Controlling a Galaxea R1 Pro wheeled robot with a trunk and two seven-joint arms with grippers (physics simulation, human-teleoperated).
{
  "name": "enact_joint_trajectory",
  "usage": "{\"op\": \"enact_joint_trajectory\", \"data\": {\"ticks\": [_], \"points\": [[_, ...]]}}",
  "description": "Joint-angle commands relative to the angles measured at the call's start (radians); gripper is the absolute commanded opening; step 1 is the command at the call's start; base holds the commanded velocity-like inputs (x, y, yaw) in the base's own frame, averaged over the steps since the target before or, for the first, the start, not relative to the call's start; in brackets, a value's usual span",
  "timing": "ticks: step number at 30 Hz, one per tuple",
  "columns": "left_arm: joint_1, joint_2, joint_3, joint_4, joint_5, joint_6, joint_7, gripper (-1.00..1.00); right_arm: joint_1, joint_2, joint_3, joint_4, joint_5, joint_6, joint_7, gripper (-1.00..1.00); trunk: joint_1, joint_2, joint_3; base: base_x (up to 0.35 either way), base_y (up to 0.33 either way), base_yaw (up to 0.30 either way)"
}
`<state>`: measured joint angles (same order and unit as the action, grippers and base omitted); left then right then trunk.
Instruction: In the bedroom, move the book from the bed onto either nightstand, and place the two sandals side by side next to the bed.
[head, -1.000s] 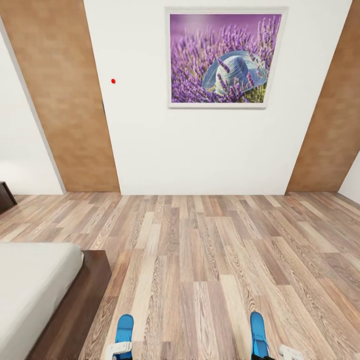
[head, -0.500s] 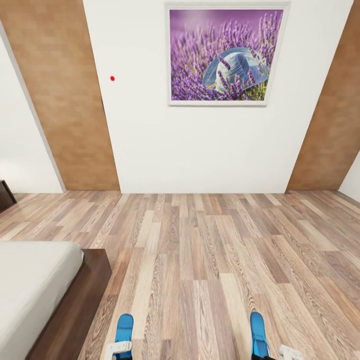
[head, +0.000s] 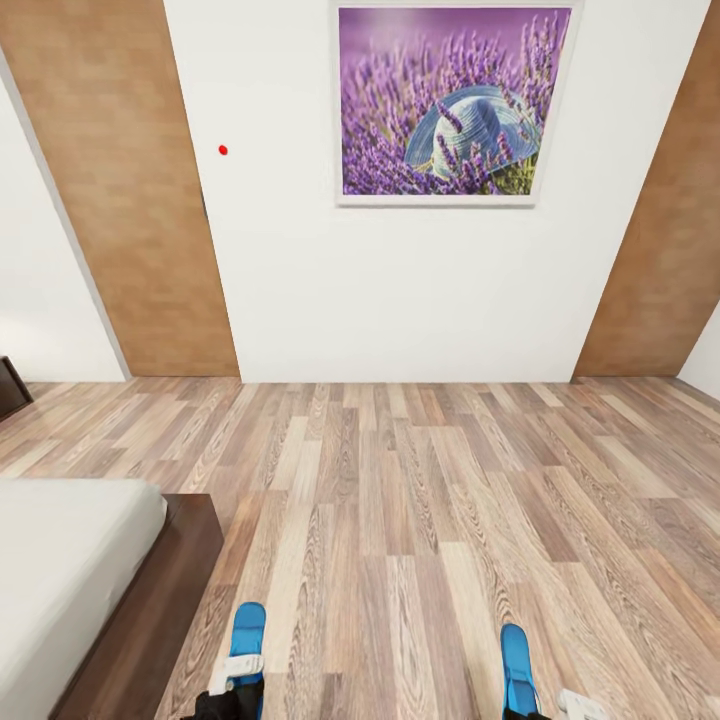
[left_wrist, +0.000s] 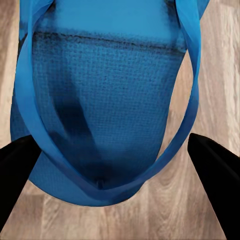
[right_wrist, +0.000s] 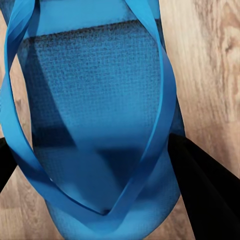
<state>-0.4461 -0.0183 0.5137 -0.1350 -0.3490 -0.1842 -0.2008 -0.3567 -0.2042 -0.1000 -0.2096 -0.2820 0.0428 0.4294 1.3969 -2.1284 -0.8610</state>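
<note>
Nearest, at 7 o'clock in the head view, the left gripper (head: 232, 668) is clamped on one blue sandal (head: 247, 632); the left wrist view has its dark fingers (left_wrist: 216, 172) either side of that sandal's sole. At 5 o'clock the right gripper (head: 545, 708) grasps the other sandal (head: 514, 658) the same way (strap loop up, in the right wrist view (right_wrist: 95, 125)). Both hang over the plank floor (head: 400, 520), well apart. The bed (head: 70, 570) lies at 8 o'clock. Farther, at 12, a lavender picture (head: 453, 102) hangs on the white wall (head: 400, 290), brown doors (head: 120, 190) flanking.
</note>
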Motion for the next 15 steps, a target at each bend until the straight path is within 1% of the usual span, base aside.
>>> {"op": "enact_joint_trajectory", "data": {"ticks": [1,6,8,10,15], "points": [[0.0,-0.001,0.009,-0.006,-0.009,-0.003,-0.004,-1.0,-0.001,0.0,-0.008,0.0,-0.002,0.005,0.006,-1.0,0.0,0.0,-0.001,0.0,0.0,0.0],[0.0,-0.004,0.009,-0.001,-0.009,-0.005,-0.005,-1.0,-0.001,0.0,-0.007,0.001,-0.002,0.005,0.007,-1.0,0.0,0.0,-0.001,0.0,0.0,0.0],[0.0,-0.005,0.009,0.016,-0.01,-0.006,-0.004,-1.0,-0.001,0.0,-0.007,0.001,-0.002,0.005,0.006,-1.0,0.0,0.0,-0.001,0.071,0.0,0.0],[0.001,-0.004,0.009,0.022,-0.01,-0.006,-0.004,-1.0,-0.001,0.0,-0.007,0.001,-0.002,0.005,0.006,-1.0,0.0,0.0,-0.001,0.212,0.0,0.0],[0.0,-0.005,0.008,0.026,-0.01,-0.006,-0.004,-1.0,-0.001,0.0,-0.009,0.001,-0.002,0.005,0.006,-1.0,0.0,0.0,-0.001,0.294,0.0,0.0]]}}
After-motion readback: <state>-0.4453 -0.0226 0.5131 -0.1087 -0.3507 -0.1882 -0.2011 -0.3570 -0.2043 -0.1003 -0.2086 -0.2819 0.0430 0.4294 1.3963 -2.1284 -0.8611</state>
